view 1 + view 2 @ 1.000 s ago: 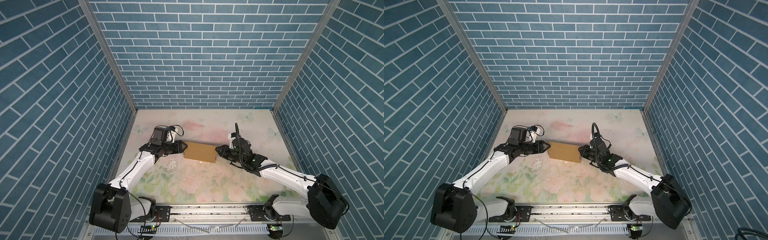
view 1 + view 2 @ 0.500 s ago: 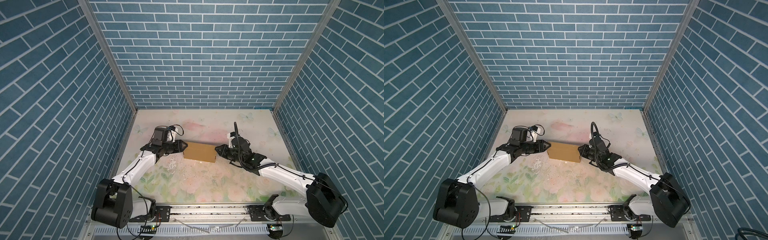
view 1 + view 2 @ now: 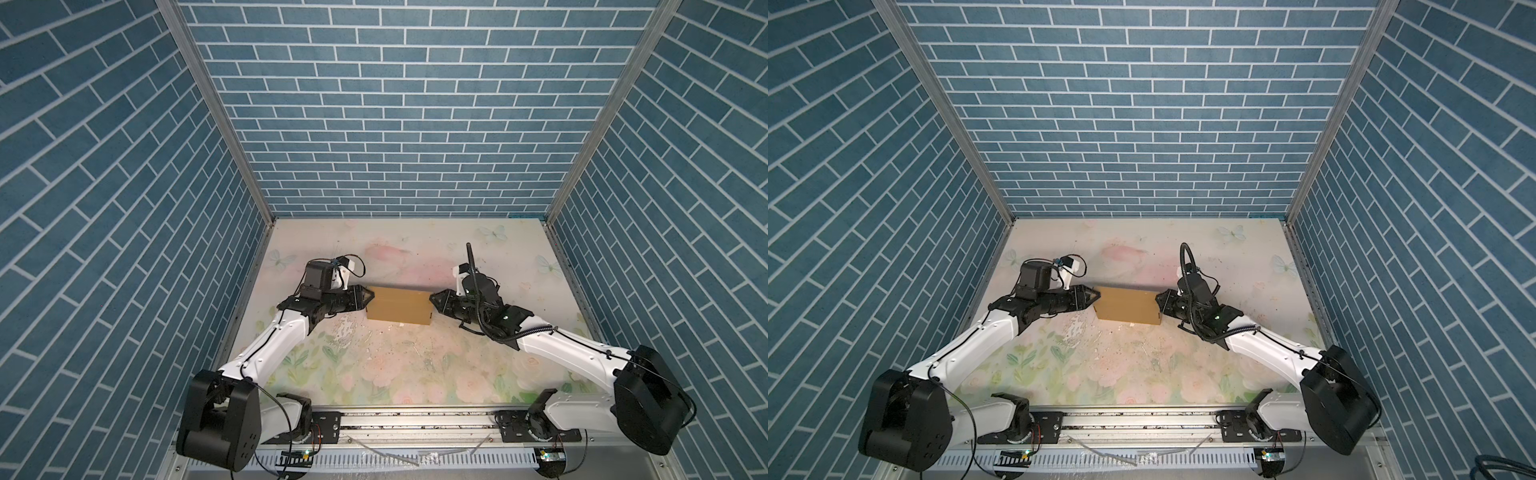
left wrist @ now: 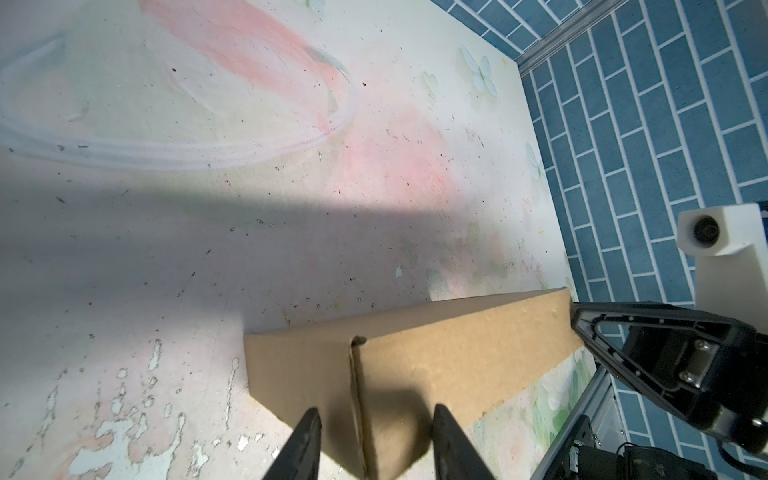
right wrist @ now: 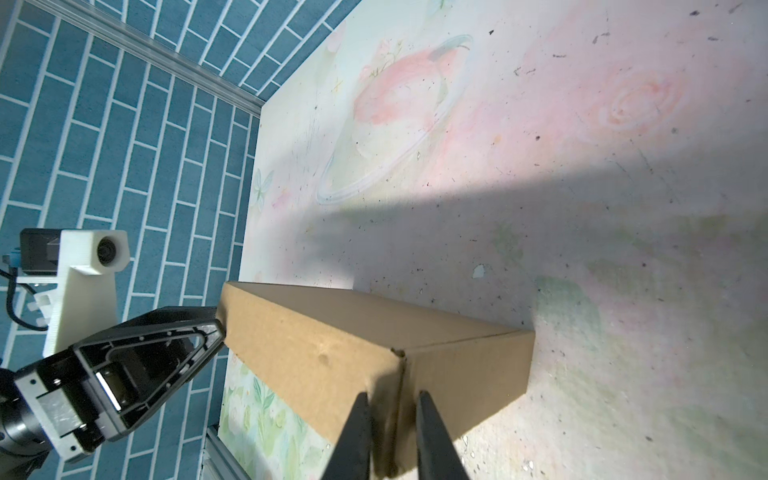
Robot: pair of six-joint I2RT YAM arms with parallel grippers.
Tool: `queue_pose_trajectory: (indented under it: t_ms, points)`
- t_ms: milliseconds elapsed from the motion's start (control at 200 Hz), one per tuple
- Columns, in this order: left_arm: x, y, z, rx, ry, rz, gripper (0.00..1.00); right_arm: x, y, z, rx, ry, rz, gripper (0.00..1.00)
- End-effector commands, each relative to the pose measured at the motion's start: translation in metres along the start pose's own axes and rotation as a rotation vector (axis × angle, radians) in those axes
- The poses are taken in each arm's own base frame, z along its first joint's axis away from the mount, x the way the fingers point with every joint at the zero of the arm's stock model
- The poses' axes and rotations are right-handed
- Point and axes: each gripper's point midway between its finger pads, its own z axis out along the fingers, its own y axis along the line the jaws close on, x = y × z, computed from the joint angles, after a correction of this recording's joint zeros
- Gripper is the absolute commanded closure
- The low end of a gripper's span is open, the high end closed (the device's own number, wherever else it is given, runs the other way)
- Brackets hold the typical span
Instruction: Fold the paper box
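1 paper box (image 3: 399,305), 2 robot arms (image 3: 270,344) (image 3: 565,351), 1 floral table (image 3: 415,365), 3 blue brick walls (image 3: 407,104)

Taking the paper box (image 3: 398,305) as your landmark: its left end is blocked by the left gripper (image 3: 370,295), its right end by the right gripper (image 3: 433,298), both touching cardboard. Behind it and before it, the table (image 3: 407,374) offers you open passage.

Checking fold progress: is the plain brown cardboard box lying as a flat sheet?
No, the box stands as a closed block with upright sides.
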Motion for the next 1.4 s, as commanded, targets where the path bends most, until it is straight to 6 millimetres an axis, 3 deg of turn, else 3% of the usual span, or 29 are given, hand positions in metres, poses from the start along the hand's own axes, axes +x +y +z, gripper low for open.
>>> queue_pose_trajectory:
  t_ms: [0, 985, 1160, 1395]
  points:
    - [0.035, 0.019, 0.003, -0.043, 0.089, -0.062, 0.56, 0.041, -0.052, -0.002, 0.195, 0.157, -0.032, 0.8]
    - [0.072, 0.018, -0.007, -0.033, 0.109, -0.117, 0.57, 0.058, -0.053, -0.022, 0.192, 0.185, -0.066, 0.78]
    - [0.079, 0.019, -0.007, -0.035, 0.114, -0.124, 0.57, 0.06, -0.055, -0.027, 0.203, 0.189, -0.066, 0.74]
    - [0.077, 0.017, -0.013, -0.044, 0.094, -0.116, 0.56, 0.052, -0.056, -0.033, 0.215, 0.142, -0.074, 0.71]
